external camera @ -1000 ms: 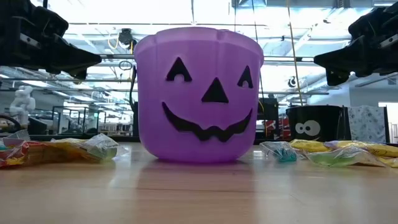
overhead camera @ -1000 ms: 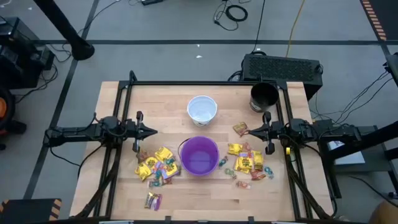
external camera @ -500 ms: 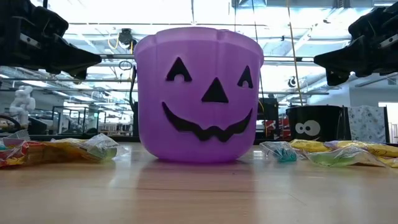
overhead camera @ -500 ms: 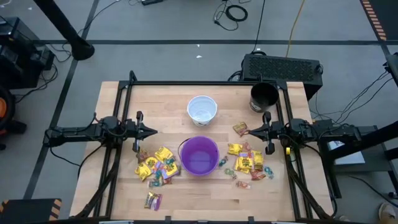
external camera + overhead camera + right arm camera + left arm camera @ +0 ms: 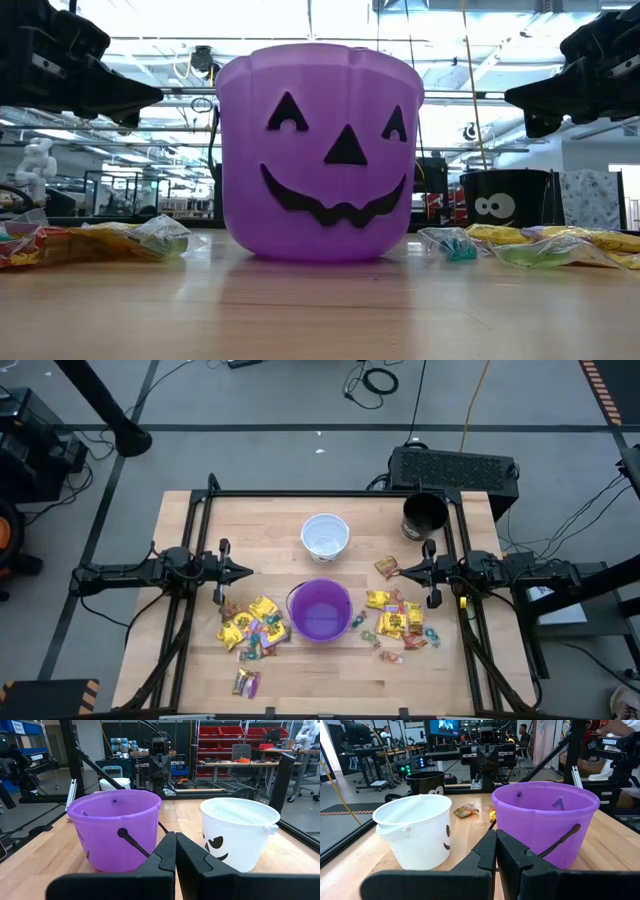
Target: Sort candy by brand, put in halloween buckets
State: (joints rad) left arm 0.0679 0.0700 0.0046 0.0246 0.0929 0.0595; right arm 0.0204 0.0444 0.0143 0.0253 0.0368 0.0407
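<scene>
High view: purple bucket (image 5: 320, 611) centre-front, white bucket (image 5: 325, 535) behind it, black bucket (image 5: 424, 513) back right; candy (image 5: 253, 625) piled either side of purple. Left gripper (image 5: 246, 571) and right gripper (image 5: 392, 571) hovering at opposite table edges, jaws closed, holding nothing.

The floor (image 5: 300, 400) around the table is grey, crossed by dark tape lines, with loose cables (image 5: 375, 378) lying on it and a yellow cord (image 5: 475, 400) running across. A black box with a ridged top (image 5: 455, 465) sits just beyond the table's far edge. Past the table the room is a wide workshop with bright ceiling lights (image 5: 500, 20). Red storage bins on shelves (image 5: 220, 742) line one wall, beside workbenches (image 5: 250, 765). A screen (image 5: 442, 727) glows on the opposite side, near desks (image 5: 370, 755) where people stand
</scene>
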